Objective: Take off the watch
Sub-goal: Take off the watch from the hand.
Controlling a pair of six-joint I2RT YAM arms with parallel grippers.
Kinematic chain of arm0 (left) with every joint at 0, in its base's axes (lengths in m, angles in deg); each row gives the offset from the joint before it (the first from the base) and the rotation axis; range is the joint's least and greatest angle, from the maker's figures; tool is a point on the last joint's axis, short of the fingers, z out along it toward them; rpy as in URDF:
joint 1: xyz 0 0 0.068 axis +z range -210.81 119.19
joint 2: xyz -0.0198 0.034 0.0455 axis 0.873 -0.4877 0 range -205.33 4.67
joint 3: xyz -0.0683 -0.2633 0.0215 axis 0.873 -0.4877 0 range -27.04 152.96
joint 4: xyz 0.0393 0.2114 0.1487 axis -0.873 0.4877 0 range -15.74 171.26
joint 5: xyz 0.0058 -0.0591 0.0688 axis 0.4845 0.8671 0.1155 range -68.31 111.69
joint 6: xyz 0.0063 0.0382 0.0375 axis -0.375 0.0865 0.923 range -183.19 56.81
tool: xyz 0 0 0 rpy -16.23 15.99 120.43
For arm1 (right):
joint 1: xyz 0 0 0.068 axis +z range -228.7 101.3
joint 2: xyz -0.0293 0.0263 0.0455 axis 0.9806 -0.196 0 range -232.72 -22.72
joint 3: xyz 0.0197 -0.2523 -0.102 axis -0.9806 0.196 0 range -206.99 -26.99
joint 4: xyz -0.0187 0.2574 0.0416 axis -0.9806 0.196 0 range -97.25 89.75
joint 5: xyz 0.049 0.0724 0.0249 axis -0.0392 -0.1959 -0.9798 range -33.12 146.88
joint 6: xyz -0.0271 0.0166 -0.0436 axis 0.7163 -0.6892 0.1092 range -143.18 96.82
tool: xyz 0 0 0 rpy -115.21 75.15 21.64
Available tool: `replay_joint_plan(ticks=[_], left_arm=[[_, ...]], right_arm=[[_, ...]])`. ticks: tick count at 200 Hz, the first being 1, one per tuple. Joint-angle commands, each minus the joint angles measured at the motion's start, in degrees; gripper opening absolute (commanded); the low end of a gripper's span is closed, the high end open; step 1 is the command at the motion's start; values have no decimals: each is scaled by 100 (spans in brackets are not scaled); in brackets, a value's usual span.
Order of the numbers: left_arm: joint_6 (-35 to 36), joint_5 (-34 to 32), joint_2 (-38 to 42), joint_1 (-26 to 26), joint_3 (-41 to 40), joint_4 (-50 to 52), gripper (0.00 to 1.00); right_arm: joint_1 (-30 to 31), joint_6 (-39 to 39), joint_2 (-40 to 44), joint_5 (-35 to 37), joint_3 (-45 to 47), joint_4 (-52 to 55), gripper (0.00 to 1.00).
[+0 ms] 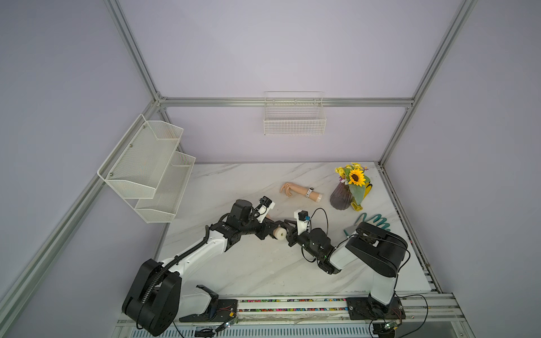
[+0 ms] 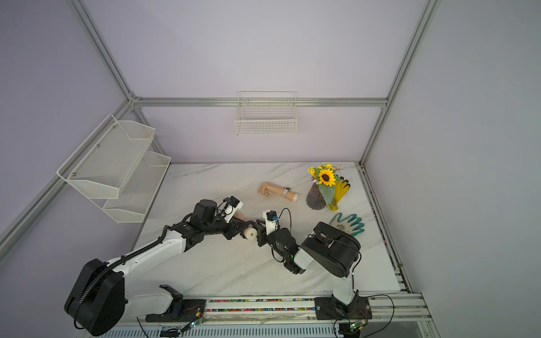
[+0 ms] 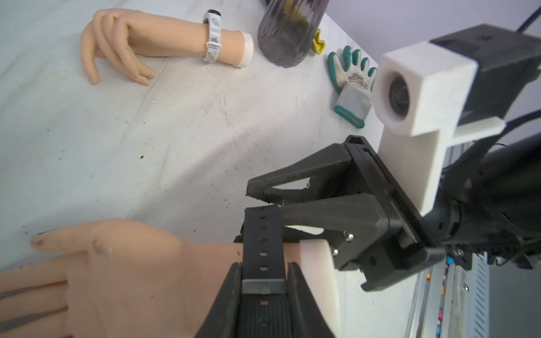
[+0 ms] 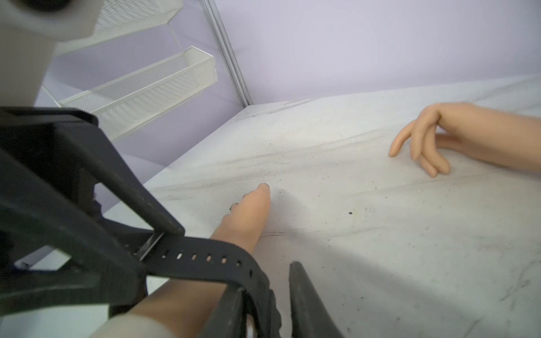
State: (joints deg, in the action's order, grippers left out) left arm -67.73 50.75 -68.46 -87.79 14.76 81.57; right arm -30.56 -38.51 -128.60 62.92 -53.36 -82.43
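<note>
watch (image 3: 263, 248) on near dummy wrist (image 3: 205, 263), mid-table | left gripper (image 3: 264, 264) clamped across it | right gripper (image 3: 263, 199) at 3 o'clock, jaws parted, empty | strap (image 3: 262, 216) likely soft, light, grippy; pinch free tail

Matt black watch strap (image 3: 263, 234), seemingly rubber; table (image 3: 146, 131) marble-look, smooth.

Bright, soft, even light; broad faint shadows lie on the table (image 3: 164, 164). In wrist views the nearest parts are blurred.
</note>
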Motion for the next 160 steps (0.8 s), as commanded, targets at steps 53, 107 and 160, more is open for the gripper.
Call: replay_joint_plan(ticks=[53,107,160], left_arm=[[454,910,99,2,58,-5,1],[480,1109,-65,-35,100,43,1],[317,806,-271,-79,175,126,2]], right_arm=[[174,1952,392,-29,132,113,52],[477,2494,244,482,-199,431,54],[635,2194,36,330,-394,391,20]])
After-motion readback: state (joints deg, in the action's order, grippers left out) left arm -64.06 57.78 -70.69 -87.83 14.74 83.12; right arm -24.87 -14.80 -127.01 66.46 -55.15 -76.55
